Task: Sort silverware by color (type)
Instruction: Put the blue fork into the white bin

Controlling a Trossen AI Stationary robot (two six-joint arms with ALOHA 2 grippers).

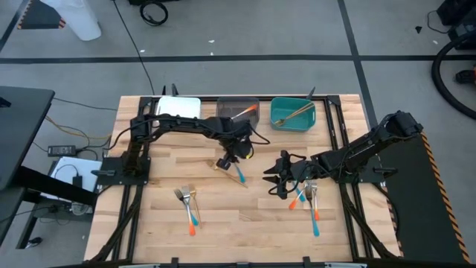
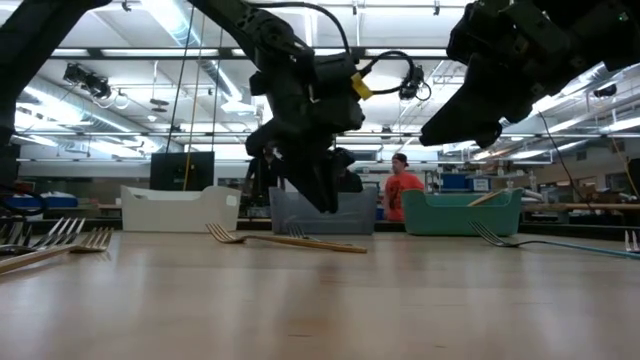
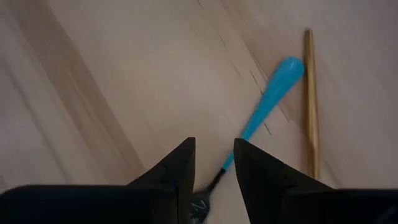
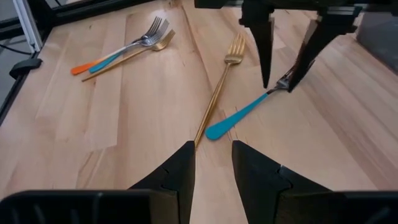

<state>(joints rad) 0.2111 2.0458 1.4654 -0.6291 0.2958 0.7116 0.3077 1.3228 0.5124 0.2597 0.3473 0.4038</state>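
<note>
While the left pincer (image 1: 225, 164) hangs low over mid-table, fingers parted and straddling the neck of the blue-handled fork (image 4: 249, 109), bare table (image 1: 156, 223) lies open toward the near edge. Just beside that fork lies a gold fork (image 4: 217, 93), touching or nearly so. The right pincer (image 1: 277, 182) waits nearby, fingers apart, empty. Behind stand three bins (image 1: 238, 110). Whether the fingers touch the fork is unclear.
</note>
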